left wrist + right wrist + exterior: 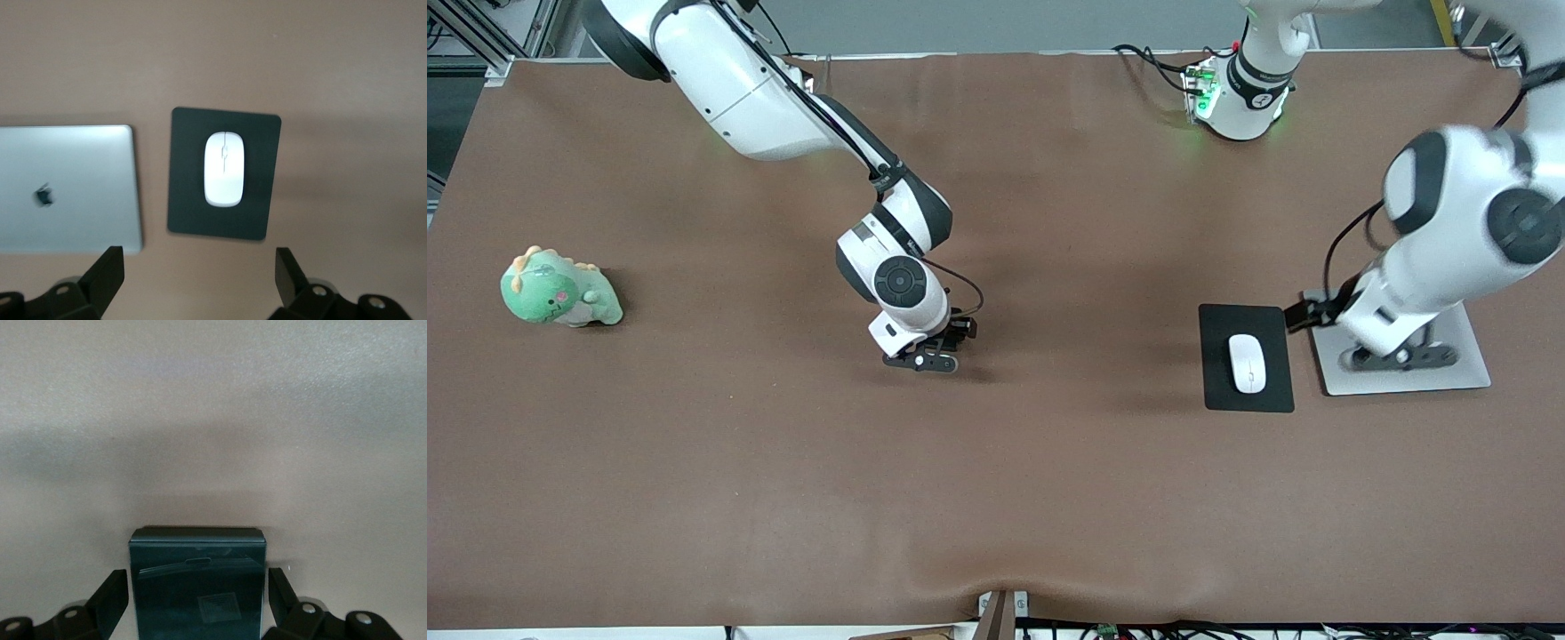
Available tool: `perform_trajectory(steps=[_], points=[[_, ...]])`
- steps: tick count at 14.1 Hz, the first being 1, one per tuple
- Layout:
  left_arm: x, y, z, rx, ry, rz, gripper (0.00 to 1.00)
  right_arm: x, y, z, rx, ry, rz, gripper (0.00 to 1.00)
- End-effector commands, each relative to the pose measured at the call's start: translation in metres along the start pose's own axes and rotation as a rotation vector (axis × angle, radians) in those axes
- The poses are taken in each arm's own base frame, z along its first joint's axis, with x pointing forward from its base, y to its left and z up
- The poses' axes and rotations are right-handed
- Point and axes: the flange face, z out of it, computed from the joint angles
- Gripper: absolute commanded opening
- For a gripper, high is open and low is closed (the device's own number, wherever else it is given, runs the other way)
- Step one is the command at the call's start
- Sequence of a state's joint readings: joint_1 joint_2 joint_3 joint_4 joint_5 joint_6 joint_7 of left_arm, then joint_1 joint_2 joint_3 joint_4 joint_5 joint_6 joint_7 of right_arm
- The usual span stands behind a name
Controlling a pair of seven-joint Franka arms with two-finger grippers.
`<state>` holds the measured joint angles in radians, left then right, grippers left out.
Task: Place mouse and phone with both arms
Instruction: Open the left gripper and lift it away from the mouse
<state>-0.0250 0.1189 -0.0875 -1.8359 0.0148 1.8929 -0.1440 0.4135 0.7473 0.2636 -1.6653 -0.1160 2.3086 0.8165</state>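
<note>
Mouse (1247, 362), a small white oval one with a glossy top and a thin grey centre line, lies on a flat matte black rectangular pad (1246, 320) at the right of the front frame, toward the left arm's end of the brown counter (1049, 489). In the left wrist picture the mouse (223, 169) sits in the middle of the pad (257, 220), lengthwise along it. Just beside the pad, a closed silver laptop (1467, 356) with a dark logo on its lid rests flat on the counter.

The left gripper (1400, 357) hangs over the laptop, its jaws spread wide and holding nothing; in its own wrist picture the two black fingers (107, 273) stand well apart at the lower edge of the frame, with the mouse and pad lying free between and above them.

The small black glossy rectangular phone (197, 583) with rounded corners lies flat on the counter in the middle of the front frame, under the right gripper (925, 360), which hides it there. The right wrist picture shows the phone between the right jaws, one finger (110, 600) on each long side; the jaws stand close around it, and I cannot tell whether they touch it.

At the left of the front frame, well apart from everything else, a small green plush dinosaur (559, 292) sits on the counter.
</note>
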Motion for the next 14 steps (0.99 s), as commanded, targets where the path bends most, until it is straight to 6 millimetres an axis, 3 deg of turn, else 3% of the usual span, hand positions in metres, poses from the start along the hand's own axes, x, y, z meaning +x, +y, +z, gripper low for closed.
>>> perform_trajectory(steps=[1,2,3,6,8,10,11,14], points=[[-0.028,-0.016,-0.063,-0.039,-0.010,-0.007,1.00,-0.001,0.000,0.000,-0.017,0.019,0.009,0.22],[-0.032,-0.023,-0.081,-0.046,-0.023,0.003,1.00,0.000,0.002,0.000,-0.018,0.019,0.011,0.07],[-0.036,-0.031,-0.098,-0.051,-0.036,0.019,1.00,0.003,0.004,-0.003,-0.017,0.020,0.015,0.00],[-0.050,-0.054,-0.138,-0.080,-0.010,0.012,1.00,0.009,0.008,-0.022,-0.040,0.005,0.027,0.00],[-0.055,-0.058,-0.148,-0.077,0.009,0.011,1.00,0.019,0.024,-0.048,-0.071,-0.020,0.061,0.00],[-0.055,-0.046,-0.147,-0.065,0.009,0.026,1.00,0.029,0.042,-0.072,-0.076,-0.017,0.083,0.00],[-0.055,-0.036,-0.148,-0.061,0.010,0.043,1.00,0.034,0.053,-0.080,-0.081,-0.023,0.101,0.00],[-0.056,-0.034,-0.149,-0.061,0.014,0.054,1.00,0.049,0.087,-0.097,-0.084,-0.048,0.152,0.00]])
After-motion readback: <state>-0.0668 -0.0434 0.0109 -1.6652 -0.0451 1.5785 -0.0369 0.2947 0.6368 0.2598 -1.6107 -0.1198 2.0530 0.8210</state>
